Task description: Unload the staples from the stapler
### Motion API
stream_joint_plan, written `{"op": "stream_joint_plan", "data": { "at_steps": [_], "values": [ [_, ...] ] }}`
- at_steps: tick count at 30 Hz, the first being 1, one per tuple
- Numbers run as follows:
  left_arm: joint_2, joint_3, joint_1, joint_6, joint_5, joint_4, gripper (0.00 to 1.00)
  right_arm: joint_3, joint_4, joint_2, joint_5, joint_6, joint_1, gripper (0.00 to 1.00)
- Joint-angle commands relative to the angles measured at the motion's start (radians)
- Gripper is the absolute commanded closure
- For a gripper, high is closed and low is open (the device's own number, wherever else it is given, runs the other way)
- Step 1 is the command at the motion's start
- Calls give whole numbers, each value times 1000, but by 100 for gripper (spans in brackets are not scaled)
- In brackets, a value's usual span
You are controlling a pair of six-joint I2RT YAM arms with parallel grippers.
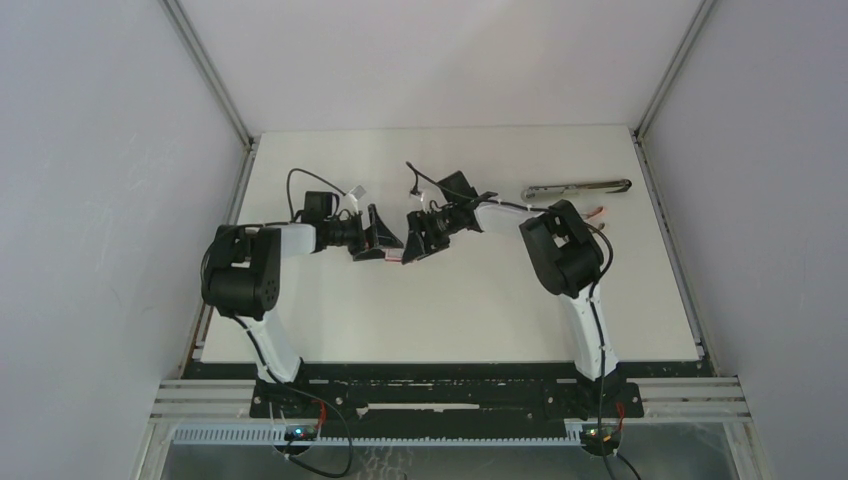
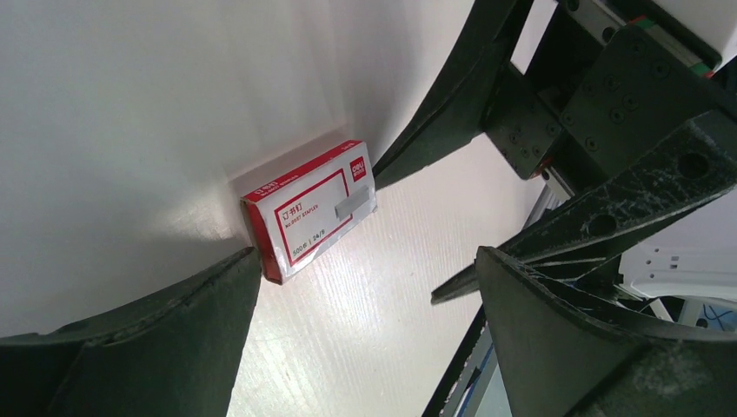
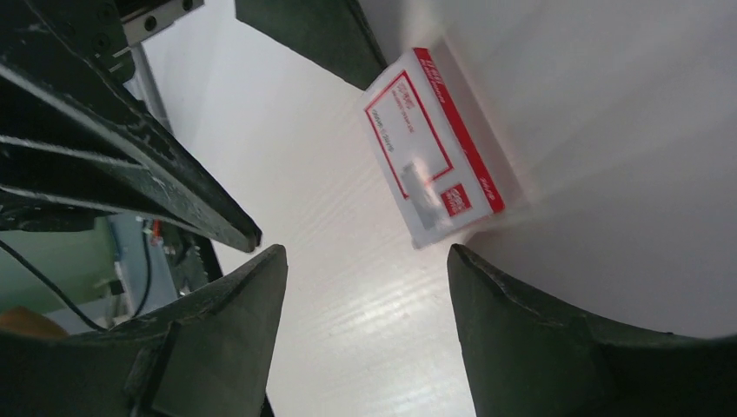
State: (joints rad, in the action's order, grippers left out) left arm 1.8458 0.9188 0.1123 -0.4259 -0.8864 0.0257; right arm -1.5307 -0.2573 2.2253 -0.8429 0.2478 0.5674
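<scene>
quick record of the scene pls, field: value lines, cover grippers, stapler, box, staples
left gripper: open, holding nothing
right gripper: open, holding nothing
box: red-and-white, lying flat on the table, between the two facing grippers, not gripped
stapler: lying at the far right of the table, away from both grippers
staples: none made out in any view

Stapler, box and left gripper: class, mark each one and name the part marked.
Stapler (image 1: 575, 187): top view, middle of its metal body.
Box (image 2: 308, 213): left wrist view, centre of its label.
Left gripper (image 2: 365, 261): left wrist view, midway between its open fingertips.
</scene>
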Motion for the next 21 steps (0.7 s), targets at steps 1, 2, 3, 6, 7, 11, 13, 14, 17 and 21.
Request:
{"op": "stream_joint_plan", "data": {
  "at_steps": [1,2,3,6,7,11,13,14,17,21],
  "values": [
    [18,0,19,11,35,-24,0,-4,-116,-112,79,-154,-50,31],
    [13,-2,25,9,37,-21,0,7,-136,-140,90,-194,-62,31],
    [9,-3,33,7,40,-20,0,21,-155,-169,113,-230,-75,31],
    [1,3,68,4,48,-19,0,82,-185,-268,172,-328,-116,30],
    [1,9,83,3,51,-20,0,92,-200,-298,186,-373,-128,29],
    [20,44,138,-16,63,-18,0,130,-261,-402,239,-482,-161,29],
    [39,70,161,-37,72,-1,0,141,-289,-454,275,-511,-173,29],
    [49,89,172,-41,83,0,0,150,-291,-478,280,-515,-184,29],
    [82,148,193,-51,132,0,0,185,-292,-549,267,-507,-226,29],
    [126,221,201,-82,183,18,0,225,-299,-635,265,-530,-256,28]
  ]
}}
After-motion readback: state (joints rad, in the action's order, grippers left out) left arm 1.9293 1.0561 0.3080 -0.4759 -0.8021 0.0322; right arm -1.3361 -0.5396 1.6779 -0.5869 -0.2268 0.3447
